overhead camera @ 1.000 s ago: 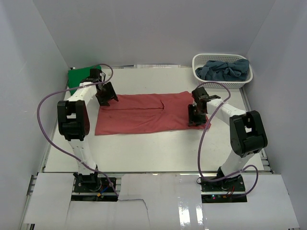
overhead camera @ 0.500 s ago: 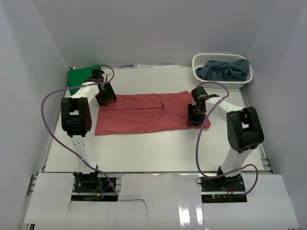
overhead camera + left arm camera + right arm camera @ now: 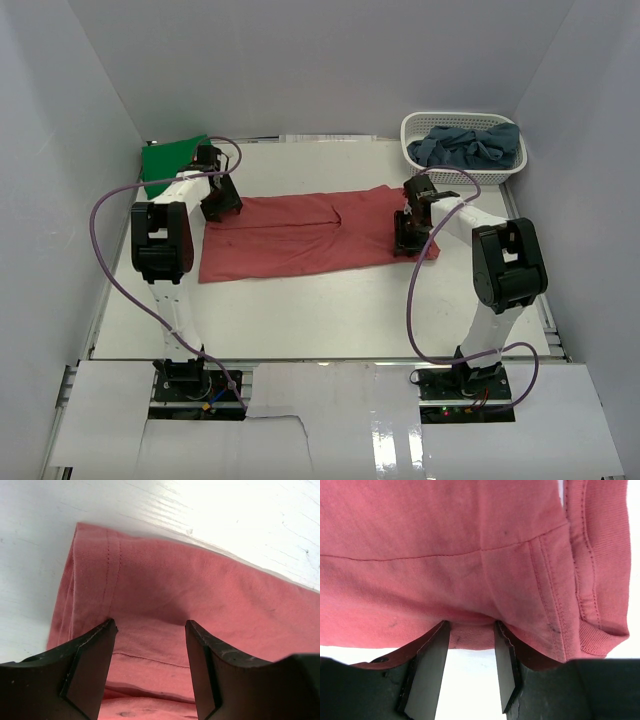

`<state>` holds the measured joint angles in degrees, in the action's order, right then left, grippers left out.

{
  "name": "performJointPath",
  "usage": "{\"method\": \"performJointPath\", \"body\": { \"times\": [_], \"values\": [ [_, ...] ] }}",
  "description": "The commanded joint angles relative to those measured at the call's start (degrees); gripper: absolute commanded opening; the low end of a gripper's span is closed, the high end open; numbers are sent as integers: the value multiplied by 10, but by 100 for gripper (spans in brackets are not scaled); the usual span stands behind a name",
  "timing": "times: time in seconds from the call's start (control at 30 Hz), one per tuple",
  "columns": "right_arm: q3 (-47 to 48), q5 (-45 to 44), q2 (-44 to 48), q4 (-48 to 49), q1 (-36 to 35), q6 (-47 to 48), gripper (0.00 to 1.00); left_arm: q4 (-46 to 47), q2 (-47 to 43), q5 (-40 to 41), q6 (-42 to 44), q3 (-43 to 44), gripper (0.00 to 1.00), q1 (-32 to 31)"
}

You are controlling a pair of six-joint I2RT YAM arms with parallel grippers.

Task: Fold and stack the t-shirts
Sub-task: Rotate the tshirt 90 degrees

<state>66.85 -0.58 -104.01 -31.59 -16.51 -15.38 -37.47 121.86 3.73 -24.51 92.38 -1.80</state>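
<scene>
At the far left part of the white table (image 3: 300,310), the left gripper (image 3: 150,626) stands with its black fingers wide apart, tips down at the cloth and nothing clamped between them. Toward the table's right edge, the right gripper (image 3: 472,626) is about half open, and a hemmed edge of cloth sags into the gap; no firm pinch shows. The tabletop is pale and smooth, closed in by plain white walls (image 3: 320,60) on three sides.

Both arms reach forward from their bases at the near edge, elbows raised and wrists bent down, purple cables looping beside them.

The salmon-red cloth short-sleeved t-shirt (image 3: 300,235) lies flattened across the middle of the table, and each gripper is set on one of its ends. A bright green folded t-shirt (image 3: 170,165) lies in the far left corner, just behind the left gripper. Crumpled dusty grey-blue t-shirts (image 3: 470,145) fill the white plastic lattice basket (image 3: 470,174) in the far right corner.
</scene>
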Motion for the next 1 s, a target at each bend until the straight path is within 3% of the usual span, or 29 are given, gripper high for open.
{"method": "performJointPath", "body": {
  "times": [0.0, 0.23, 0.33, 0.47, 0.97],
  "values": [
    [21, -9, -27, 7, 16, 15, 48, -57, 35, 52, -1, -13, 70, 7],
    [92, 0, -77, -6, 25, 18, 48, -67, -15, 39, -6, -104, 69, 5],
    [135, 0, -105, -21, 25, 25, 48, -80, -43, 92, 3, -131, 68, -5],
    [180, 1, -133, -36, 26, 32, 48, -91, -90, 82, -6, -175, 68, -11],
    [420, 103, -280, -56, 26, 43, 47, -123, -198, 2, -68, -281, 68, -144]
  ]
}}
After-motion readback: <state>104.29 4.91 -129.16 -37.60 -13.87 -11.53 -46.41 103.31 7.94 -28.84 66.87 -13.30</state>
